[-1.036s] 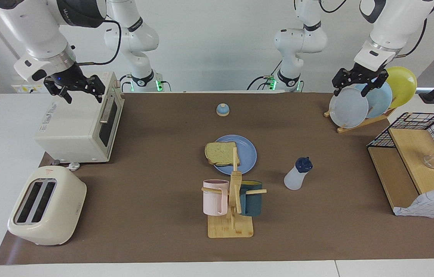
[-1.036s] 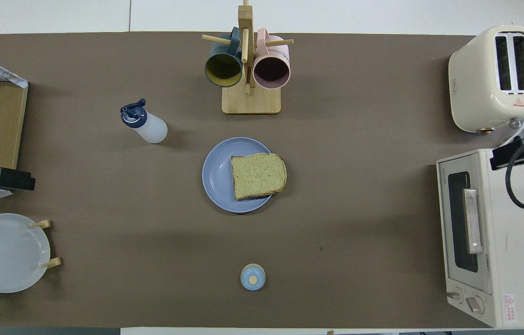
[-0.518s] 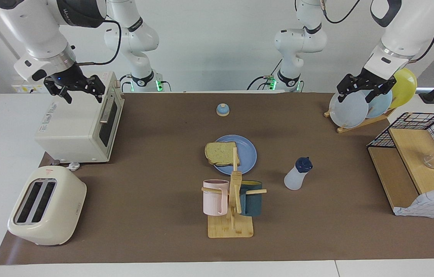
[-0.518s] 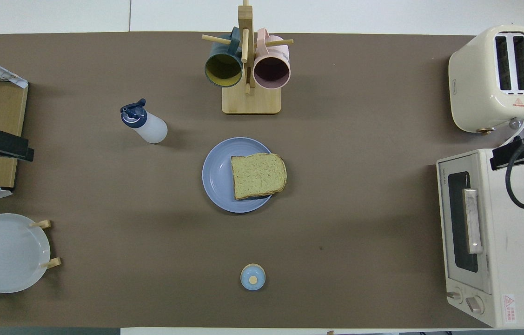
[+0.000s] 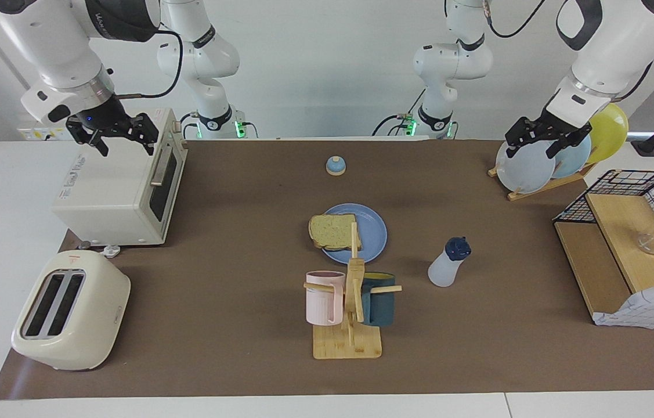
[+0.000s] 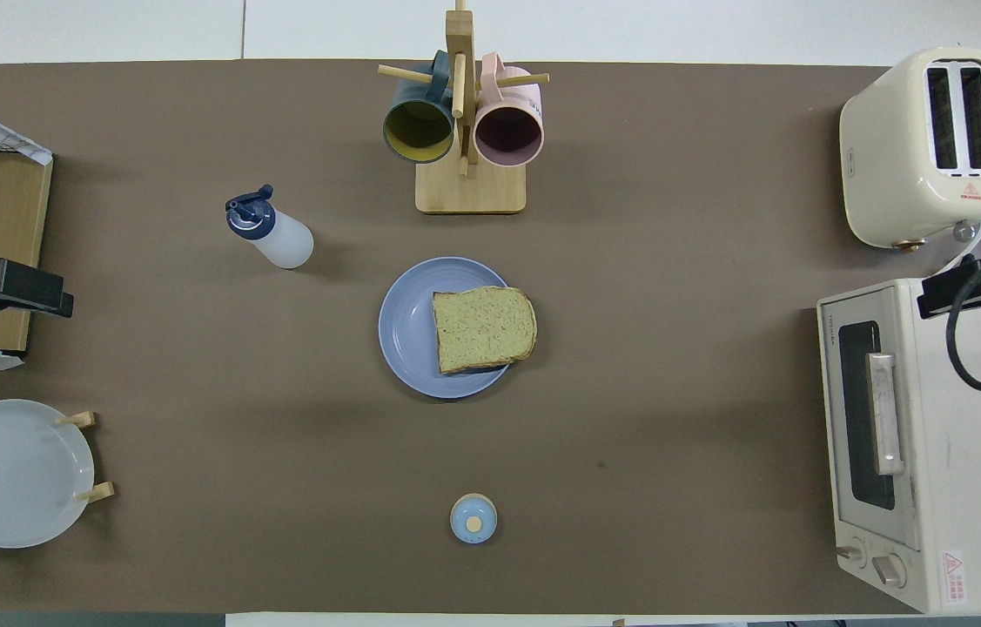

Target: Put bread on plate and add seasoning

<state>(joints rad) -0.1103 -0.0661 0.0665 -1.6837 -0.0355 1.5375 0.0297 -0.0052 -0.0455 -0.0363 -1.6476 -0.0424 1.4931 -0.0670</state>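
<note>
The bread [image 5: 334, 231] [image 6: 483, 328] lies on the round blue plate [image 5: 374, 229] [image 6: 404, 326] at mid-table, its edge overhanging the rim toward the right arm's end. The seasoning bottle [image 5: 448, 264] [image 6: 272, 237] stands upright on the mat, beside the plate toward the left arm's end and a little farther from the robots. My left gripper [image 5: 530, 148] [image 6: 37, 292] is open and empty, up in the air over the mat's edge by the wooden shelf. My right gripper [image 5: 125, 145] [image 6: 947, 296] is open and empty above the toaster oven, waiting.
A mug tree [image 5: 350, 307] with a pink and a dark mug stands farther out than the plate. A small bell [image 5: 335, 166] sits nearer the robots. A toaster oven [image 5: 118, 191] and toaster [image 5: 71, 310] stand at the right arm's end. A plate rack [image 5: 527, 168] and wooden shelf [image 5: 622, 255] stand at the left arm's end.
My left gripper has moved a little farther out along the shelf's edge. The right arm, bread and bottle have not moved.
</note>
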